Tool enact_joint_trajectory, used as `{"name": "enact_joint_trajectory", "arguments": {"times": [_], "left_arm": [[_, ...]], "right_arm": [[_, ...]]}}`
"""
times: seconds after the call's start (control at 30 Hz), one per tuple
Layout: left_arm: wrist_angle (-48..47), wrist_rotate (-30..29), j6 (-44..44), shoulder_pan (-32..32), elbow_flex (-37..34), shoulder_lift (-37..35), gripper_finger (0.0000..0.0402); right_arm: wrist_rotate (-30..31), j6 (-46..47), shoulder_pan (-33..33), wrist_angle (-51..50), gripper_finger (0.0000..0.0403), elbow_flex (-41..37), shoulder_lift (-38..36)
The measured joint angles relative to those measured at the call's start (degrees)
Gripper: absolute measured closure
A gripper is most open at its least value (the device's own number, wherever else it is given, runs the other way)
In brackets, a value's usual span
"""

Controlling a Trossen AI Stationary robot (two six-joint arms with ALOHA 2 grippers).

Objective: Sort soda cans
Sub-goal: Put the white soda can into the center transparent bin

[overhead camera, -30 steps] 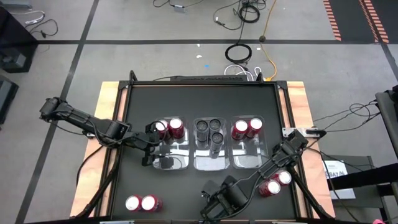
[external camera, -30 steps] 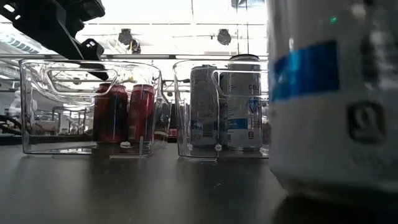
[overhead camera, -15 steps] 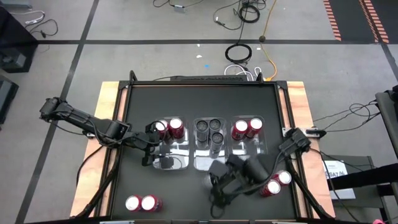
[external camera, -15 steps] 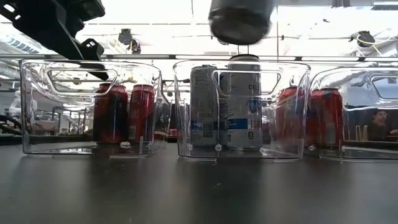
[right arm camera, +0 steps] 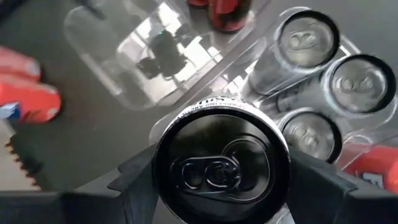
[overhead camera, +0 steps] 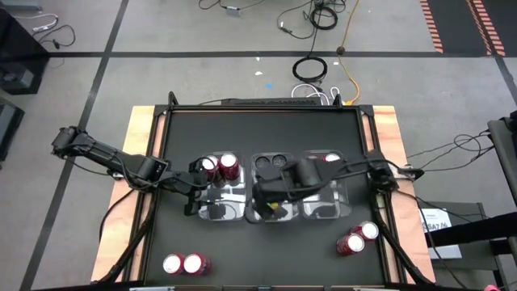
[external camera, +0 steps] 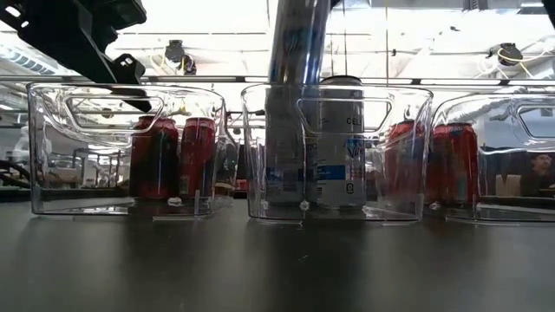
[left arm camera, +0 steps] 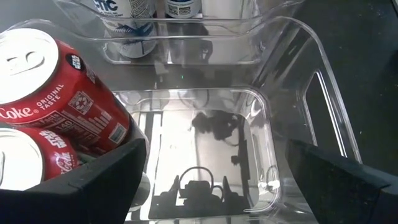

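The right gripper (right arm camera: 221,186) is grasping a dark can (right arm camera: 222,163) and hanging over the middle bin (overhead camera: 260,212), where three grey cans (right arm camera: 348,84) are standing; it should be lowering straight into the free near corner, clear of the rim; the left gripper (overhead camera: 196,194) is waiting, spread wide, over the left bin (left arm camera: 298,93).

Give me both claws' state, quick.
Left claw: open, empty, over the left bin.
Right claw: shut on a dark can, above the middle bin.
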Motion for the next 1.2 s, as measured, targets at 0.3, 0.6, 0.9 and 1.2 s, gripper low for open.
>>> {"name": "enact_joint_trajectory", "arguments": {"times": [0.3, 0.6, 0.9, 1.2], "left_arm": [[0.0, 0.0, 0.0, 0.0, 0.0, 0.0, 0.0009], [0.0, 0.0, 0.0, 0.0, 0.0, 0.0, 0.0009], [0.0, 0.0, 0.0, 0.0, 0.0, 0.0, 0.0009], [0.0, 0.0, 0.0, 0.0, 0.0, 0.0, 0.0009]], "right_arm": [[-5.0, -2.3, -5.7, 0.1, 0.0134, 0.0, 4.5], [-5.9, -4.0, -7.2, 1.3, 0.0133, 0.0, 7.8], [-8.1, -4.7, -8.4, 5.8, 0.0133, -5.4, 8.3], [-8.1, -5.3, -8.4, 7.6, 0.0133, -7.8, 8.3]]}}
